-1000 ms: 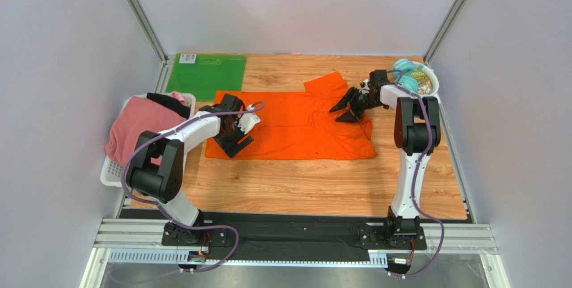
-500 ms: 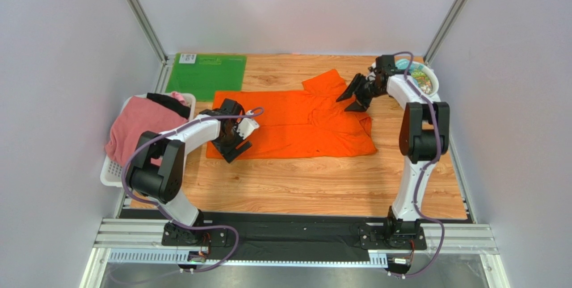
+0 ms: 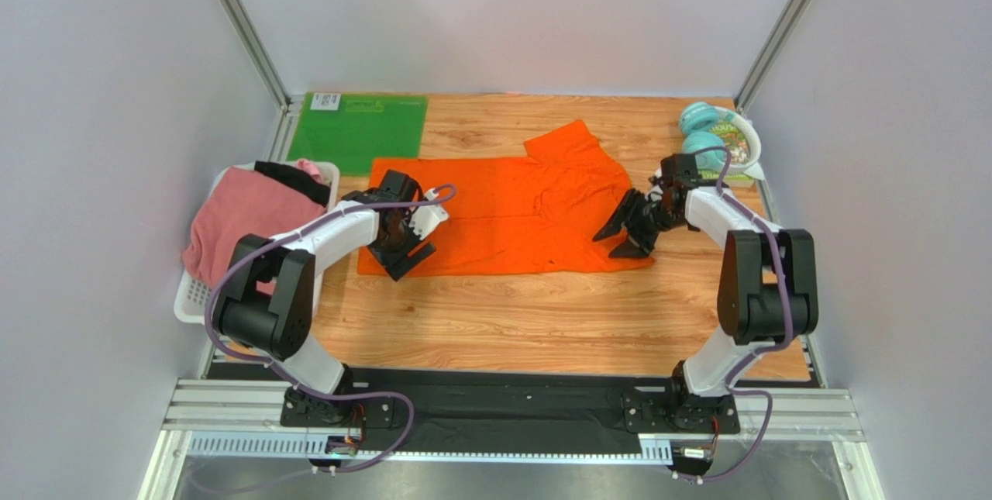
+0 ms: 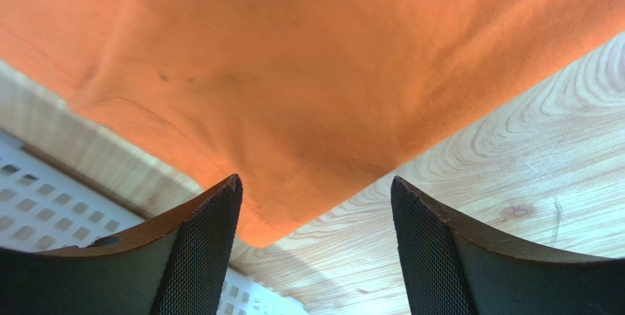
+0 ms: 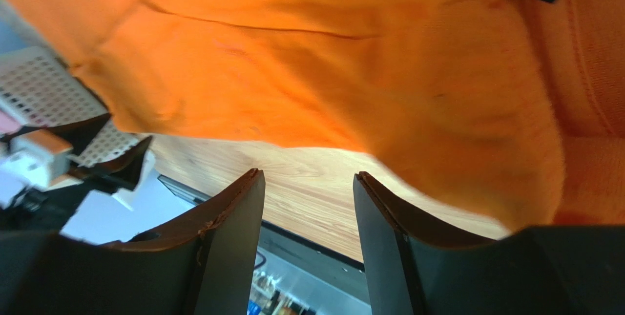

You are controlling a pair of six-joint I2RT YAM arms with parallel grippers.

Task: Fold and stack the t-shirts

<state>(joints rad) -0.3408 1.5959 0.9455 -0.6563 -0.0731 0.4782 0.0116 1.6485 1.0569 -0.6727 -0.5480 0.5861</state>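
The orange t-shirt (image 3: 512, 215) lies spread flat on the wooden table, one sleeve pointing to the back. My left gripper (image 3: 404, 256) hangs open over its near left corner, which shows between the fingers in the left wrist view (image 4: 293, 73). My right gripper (image 3: 621, 238) stands open at the shirt's near right corner. Its fingers have bare wood between them and the orange cloth (image 5: 330, 73) just beyond the tips. The pink t-shirt (image 3: 233, 221) and the black t-shirt (image 3: 291, 180) lie heaped in a white basket (image 3: 192, 297) at the left.
A green mat (image 3: 359, 128) lies at the back left. A white bowl (image 3: 745, 149) with teal things stands at the back right, behind the right arm. Bare wood stretches in front of the orange shirt. Metal frame posts rise at both back corners.
My right gripper has swung from the shirt's far sleeve, first backward, then forward to the near right corner. The left gripper shifted slightly and stays open over the left corner.
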